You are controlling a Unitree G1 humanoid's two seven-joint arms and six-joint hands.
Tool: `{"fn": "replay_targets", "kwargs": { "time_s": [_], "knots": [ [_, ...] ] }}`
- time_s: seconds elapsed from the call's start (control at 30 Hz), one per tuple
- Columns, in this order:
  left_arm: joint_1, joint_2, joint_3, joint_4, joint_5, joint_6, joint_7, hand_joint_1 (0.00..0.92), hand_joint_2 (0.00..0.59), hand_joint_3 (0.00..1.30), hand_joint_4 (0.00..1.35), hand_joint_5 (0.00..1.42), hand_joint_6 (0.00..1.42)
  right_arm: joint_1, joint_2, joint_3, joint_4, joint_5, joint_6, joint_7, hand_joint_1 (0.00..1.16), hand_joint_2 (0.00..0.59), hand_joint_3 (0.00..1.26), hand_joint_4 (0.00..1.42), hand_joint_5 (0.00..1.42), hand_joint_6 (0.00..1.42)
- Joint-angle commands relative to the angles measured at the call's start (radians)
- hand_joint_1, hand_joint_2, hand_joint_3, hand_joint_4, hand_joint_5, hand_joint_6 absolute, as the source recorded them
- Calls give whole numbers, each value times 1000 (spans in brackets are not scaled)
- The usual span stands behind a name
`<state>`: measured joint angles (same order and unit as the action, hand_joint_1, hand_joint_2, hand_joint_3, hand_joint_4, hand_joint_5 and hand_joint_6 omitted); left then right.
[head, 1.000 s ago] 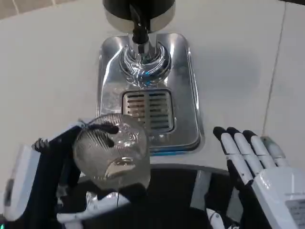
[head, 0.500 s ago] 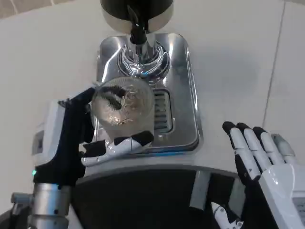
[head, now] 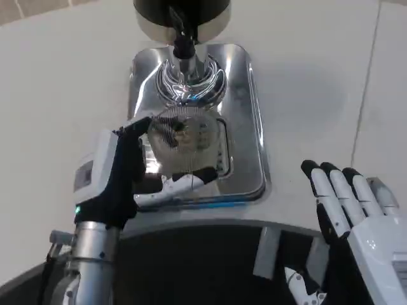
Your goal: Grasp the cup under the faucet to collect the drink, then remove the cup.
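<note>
The left hand grips a clear ribbed glass cup, its fingers wrapped around the cup's sides. The cup sits over the grated part of the shiny metal drip tray, just in front of the black faucet of the drink dispenser. On the right, the right hand hovers over the white table, fingers straight, close together, holding nothing.

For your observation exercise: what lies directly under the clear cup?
Under the clear cup, held by the left hand, the steel drip tray shows its slotted grate. The cup covers most of the grate.
</note>
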<state>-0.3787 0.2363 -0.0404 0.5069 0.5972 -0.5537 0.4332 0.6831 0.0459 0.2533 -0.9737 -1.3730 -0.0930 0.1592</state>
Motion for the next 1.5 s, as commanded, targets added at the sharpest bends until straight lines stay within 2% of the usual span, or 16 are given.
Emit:
{"fn": "replay_targets", "kwargs": {
  "time_s": [0.03,0.13,0.27,0.43,0.53,0.63,0.7,0.8,0.83,0.9,0.93,1.0,1.03,1.17,1.33,1.5],
  "knots": [
    [-81,18,-28,97,9,-15,68,760,0,1084,1026,1374,1424,28,12,15,-5,-17,5,-3,438,554,0,0,0,0],
    [-134,19,-51,186,17,-14,114,760,0,1084,1017,1374,1424,40,20,22,-4,-29,9,-10,438,554,0,0,0,0],
    [-190,48,-101,251,67,-30,216,760,0,1075,1013,1364,1424,49,33,35,-7,-46,11,-12,438,554,0,0,0,0],
    [-245,36,-100,340,9,-13,211,760,0,1071,1013,1361,1424,42,41,50,-11,-74,9,-7,438,554,0,0,0,0],
    [-259,45,-115,367,21,-17,232,760,0,1071,1013,1361,1424,35,51,58,-7,-82,17,-3,438,554,0,0,0,0],
    [-276,35,-124,389,14,-3,227,760,0,1069,1013,1360,1424,27,54,63,3,-83,23,-3,438,554,0,0,0,0],
    [-286,31,-127,404,3,1,225,743,0,1053,1002,1360,1424,25,57,68,7,-87,28,-6,438,554,0,0,0,0],
    [-285,37,-132,416,-6,-11,242,621,0,1008,1030,1278,1424,30,61,74,9,-86,36,-11,438,553,0,0,0,0],
    [-284,38,-131,418,-11,-15,243,560,0,930,985,1233,1404,32,63,74,11,-78,40,-13,437,553,0,0,0,0],
    [-280,43,-136,415,-10,-24,247,410,44,726,725,1076,1255,31,65,75,16,-69,48,-17,403,556,0,0,0,0],
    [-278,44,-139,413,-8,-25,249,351,49,608,587,975,1134,27,64,75,19,-66,51,-16,396,556,0,0,0,0],
    [-277,49,-143,407,-8,-32,247,283,48,444,404,815,959,19,62,76,24,-65,54,-14,391,554,0,0,0,0],
    [-276,54,-144,402,-8,-36,245,261,46,399,359,773,918,15,61,77,27,-65,54,-12,377,541,0,0,0,0],
    [-269,67,-141,387,-15,-50,240,202,35,315,228,649,759,12,61,83,30,-64,55,-10,367,538,0,0,0,0],
    [-247,83,-134,360,-26,-62,234,157,16,257,144,577,643,11,60,94,36,-63,51,-11,360,539,0,0,0,0],
    [-215,100,-130,314,-41,-70,212,111,0,192,52,445,439,6,56,100,43,-57,47,-10,354,539,0,0,0,0]
  ]
}}
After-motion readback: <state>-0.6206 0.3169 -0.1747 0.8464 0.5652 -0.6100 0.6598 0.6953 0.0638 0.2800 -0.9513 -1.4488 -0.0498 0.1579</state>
